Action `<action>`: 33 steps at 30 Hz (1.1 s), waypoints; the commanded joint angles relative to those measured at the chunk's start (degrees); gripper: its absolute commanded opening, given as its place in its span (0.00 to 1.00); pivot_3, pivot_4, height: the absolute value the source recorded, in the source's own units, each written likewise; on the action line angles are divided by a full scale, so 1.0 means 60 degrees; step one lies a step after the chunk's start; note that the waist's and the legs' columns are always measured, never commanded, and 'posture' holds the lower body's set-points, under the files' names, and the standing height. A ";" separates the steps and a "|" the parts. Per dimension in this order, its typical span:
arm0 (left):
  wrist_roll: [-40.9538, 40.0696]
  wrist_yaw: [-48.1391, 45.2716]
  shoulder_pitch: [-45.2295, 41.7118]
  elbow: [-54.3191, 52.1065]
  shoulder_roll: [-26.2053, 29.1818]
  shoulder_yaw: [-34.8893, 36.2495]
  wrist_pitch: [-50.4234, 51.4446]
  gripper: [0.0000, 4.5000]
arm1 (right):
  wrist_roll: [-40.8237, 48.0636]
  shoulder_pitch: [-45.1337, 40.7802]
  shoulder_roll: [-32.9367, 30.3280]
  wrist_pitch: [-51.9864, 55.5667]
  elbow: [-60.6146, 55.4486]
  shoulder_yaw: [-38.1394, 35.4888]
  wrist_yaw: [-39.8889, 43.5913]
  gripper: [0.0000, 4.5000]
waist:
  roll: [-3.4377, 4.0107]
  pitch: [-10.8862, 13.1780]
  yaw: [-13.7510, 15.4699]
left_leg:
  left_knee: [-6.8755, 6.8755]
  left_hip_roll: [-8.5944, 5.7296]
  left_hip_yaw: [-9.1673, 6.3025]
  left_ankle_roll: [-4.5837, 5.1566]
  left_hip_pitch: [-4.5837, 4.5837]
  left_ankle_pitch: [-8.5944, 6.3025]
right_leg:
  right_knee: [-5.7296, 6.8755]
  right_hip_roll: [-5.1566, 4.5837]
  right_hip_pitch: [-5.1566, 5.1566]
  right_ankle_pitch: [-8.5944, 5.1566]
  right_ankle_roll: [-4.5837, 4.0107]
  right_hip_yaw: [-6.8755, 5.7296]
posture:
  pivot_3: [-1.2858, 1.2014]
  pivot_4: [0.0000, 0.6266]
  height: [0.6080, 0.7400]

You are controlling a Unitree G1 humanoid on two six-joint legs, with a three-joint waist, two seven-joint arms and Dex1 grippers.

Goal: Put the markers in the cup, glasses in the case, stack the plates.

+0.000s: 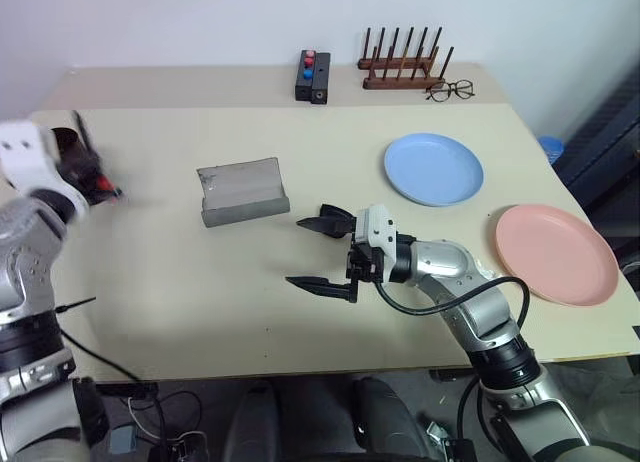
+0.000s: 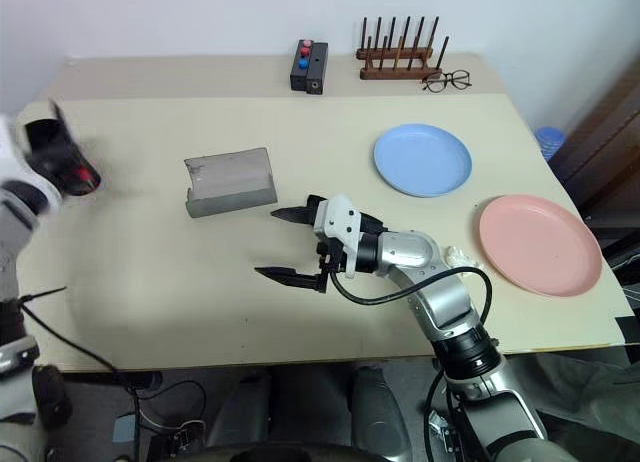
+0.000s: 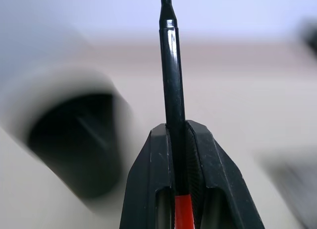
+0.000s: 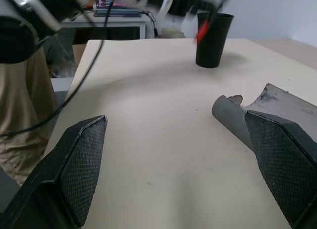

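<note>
Currently the left gripper (image 3: 184, 154) is pinched on the black marker (image 3: 171, 80), red cap end down between the fingers, black barrel sticking out past the fingertips. In the head views that gripper sits at the far left edge of the counter (image 1: 300, 312), blurred, with a red bit showing at it. The dark cup (image 4: 213, 38) stands upright near that same left edge; in the right wrist view the red cap shows just beside the cup rim, too blurred to tell whether it touches. A dark round opening shows beside the marker in the left wrist view, also blurred.

Right gripper (image 1: 325, 252) is spread wide, holding nothing, pointing to the robot's left, just above the counter mid-front. Grey case (image 1: 243, 191) sits just beyond it, flap standing up, apart from the fingers.

Blue plate (image 1: 433, 168) lies flat right of centre. Pink plate (image 1: 556, 253) lies flat near the right edge, closer to the robot. The two are near each other, not touching, not stacked.

Along the back of the counter: a small black box (image 1: 313, 76) with red and blue buttons, a wooden peg rack (image 1: 402, 62), and thin-rimmed clear eyeglasses (image 1: 450, 90) just beside the rack. A cable (image 1: 440, 304) loops off the right arm.
</note>
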 commanded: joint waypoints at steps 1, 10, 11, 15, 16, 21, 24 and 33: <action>0.1649 0.1669 -0.0689 0.0848 0.0161 -0.0304 -0.2289 0.01 | 0.0014 -0.0158 0.0153 -0.0261 -0.0076 -0.0068 -0.0043 1.00 | -0.0001 0.0000 -0.0003 | 0.0000 0.0001 -0.0001 0.0000 0.0000 0.0000 | 0.0000 0.0004 0.0000 0.0000 0.0000 -0.0001 | 0.52 0.24 1.00; 0.2882 0.3025 -0.2026 0.3548 0.0190 -0.0856 -0.5319 0.01 | -0.0028 -0.0174 0.0334 -0.0359 0.0003 -0.0068 -0.0134 1.00 | -0.0001 -0.0001 0.0008 | 0.0000 0.0001 -0.0001 -0.0003 0.0000 0.0002 | 0.0004 0.0004 0.0003 0.0002 0.0004 -0.0002 | 0.52 0.24 1.00; 0.2861 0.3027 -0.2137 0.3923 0.0138 -0.0893 -0.5579 0.01 | -0.0018 -0.0170 0.0353 -0.0352 0.0004 -0.0072 -0.0151 1.00 | -0.0002 -0.0001 0.0009 | 0.0000 0.0001 -0.0001 -0.0003 0.0000 0.0002 | 0.0005 0.0004 0.0003 0.0001 0.0005 -0.0002 | 0.52 0.24 1.00; 0.2869 0.3001 -0.2478 0.5299 0.0130 -0.1072 -0.6081 0.01 | -0.0013 -0.0168 0.0401 -0.0343 0.0002 -0.0056 -0.0185 1.00 | -0.0002 -0.0001 0.0000 | 0.0000 0.0001 -0.0002 -0.0004 0.0000 0.0003 | 0.0008 0.0006 0.0002 0.0002 0.0005 -0.0004 | 0.52 0.24 1.00; 0.2783 0.2972 -0.2576 0.5606 0.0122 -0.1048 -0.6143 0.01 | -0.0013 -0.0168 0.0408 -0.0345 0.0006 -0.0057 -0.0192 1.00 | -0.0002 -0.0001 -0.0001 | 0.0000 0.0001 -0.0002 -0.0004 0.0000 0.0003 | 0.0008 0.0006 0.0002 0.0002 0.0005 -0.0004 | 0.52 0.24 1.00; 0.2570 0.2700 -0.3072 0.7020 0.0144 -0.1105 -0.6679 0.01 | -0.0011 -0.0090 0.0450 -0.0291 -0.0049 -0.0085 -0.0309 1.00 | -0.0002 -0.0001 0.0002 | -0.0001 0.0001 -0.0002 -0.0004 0.0000 0.0003 | 0.0008 0.0007 0.0001 0.0001 0.0006 -0.0006 | 0.52 0.24 1.00; 0.2498 0.2616 -0.3223 0.7503 0.0133 -0.1136 -0.6888 0.01 | 0.0008 -0.0067 0.0458 -0.0283 -0.0054 -0.0084 -0.0334 1.00 | -0.0002 -0.0001 0.0003 | -0.0001 0.0001 -0.0002 -0.0004 0.0000 0.0003 | 0.0008 0.0007 0.0003 0.0002 0.0006 -0.0005 | 0.52 0.24 1.00; 0.2336 0.2574 -0.3321 0.8390 0.0090 -0.1166 -0.7154 0.01 | 0.0028 -0.0106 0.0509 -0.0472 -0.0047 -0.0184 -0.0432 1.00 | -0.0002 -0.0001 -0.0001 | -0.0002 0.0001 -0.0002 -0.0004 0.0000 0.0003 | 0.0009 0.0007 0.0002 0.0002 0.0007 -0.0006 | 0.52 0.24 1.00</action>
